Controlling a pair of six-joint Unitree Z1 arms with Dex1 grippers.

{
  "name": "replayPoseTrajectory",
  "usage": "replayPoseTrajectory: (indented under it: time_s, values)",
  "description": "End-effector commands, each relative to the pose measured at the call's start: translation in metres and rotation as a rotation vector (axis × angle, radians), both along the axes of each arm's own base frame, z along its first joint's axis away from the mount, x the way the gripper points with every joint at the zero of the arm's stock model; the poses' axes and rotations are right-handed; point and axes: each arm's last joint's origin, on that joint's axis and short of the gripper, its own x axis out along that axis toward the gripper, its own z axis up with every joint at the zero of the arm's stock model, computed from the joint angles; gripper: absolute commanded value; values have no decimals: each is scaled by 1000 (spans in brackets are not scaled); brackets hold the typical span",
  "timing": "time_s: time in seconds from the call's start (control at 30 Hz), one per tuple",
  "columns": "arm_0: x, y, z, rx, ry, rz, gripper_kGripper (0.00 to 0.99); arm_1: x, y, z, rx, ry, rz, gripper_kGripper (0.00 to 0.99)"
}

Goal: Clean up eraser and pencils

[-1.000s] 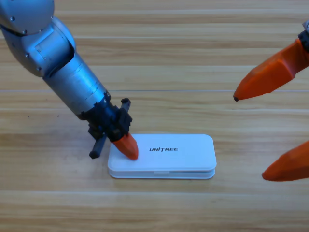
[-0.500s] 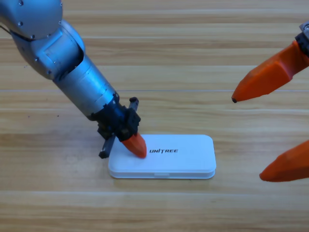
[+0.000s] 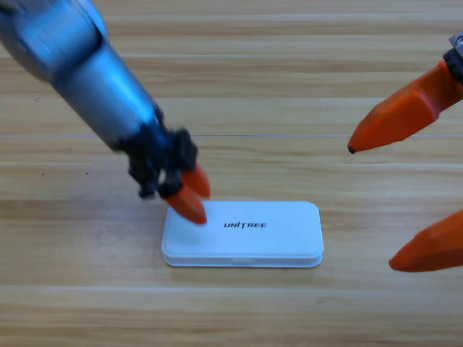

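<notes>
Two claws we see: left claw [image 3: 192, 194] slightly spread, tip at closed white case [image 3: 253, 235] left end; right claw [image 3: 405, 195] wide apart, right edge.

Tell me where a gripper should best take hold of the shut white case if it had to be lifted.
Probably across the short width of the case, coming straight down near its middle. It lies flat with its long sides running left to right, so the jaws would close on the front and back edges. The left gripper is nearest.
</notes>
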Motion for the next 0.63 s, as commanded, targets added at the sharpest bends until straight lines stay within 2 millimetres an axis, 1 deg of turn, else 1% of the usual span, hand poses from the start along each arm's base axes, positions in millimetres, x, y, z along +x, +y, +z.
replayPoseTrajectory:
  time_s: [0.03, 0.1, 0.2, 0.3, 0.37, 0.63]
  values:
    - [-70, 26, 105, -166, -116, 11, 990, 14, 11, -20, -47, 57, -18, 930]
    - [-95, 34, 126, -217, -131, 10, 990, 14, 11, -20, -47, 57, -18, 930]
    - [-129, 43, 150, -292, -141, -3, 990, 14, 11, -20, -47, 57, -18, 930]
    - [-150, 47, 161, -334, -136, -25, 990, 14, 11, -20, -47, 57, -18, 930]
    - [-156, 49, 160, -341, -131, -32, 990, 14, 11, -20, -47, 57, -18, 930]
    - [-156, 50, 148, -313, -112, -22, 990, 14, 12, -20, -48, 58, -18, 930]
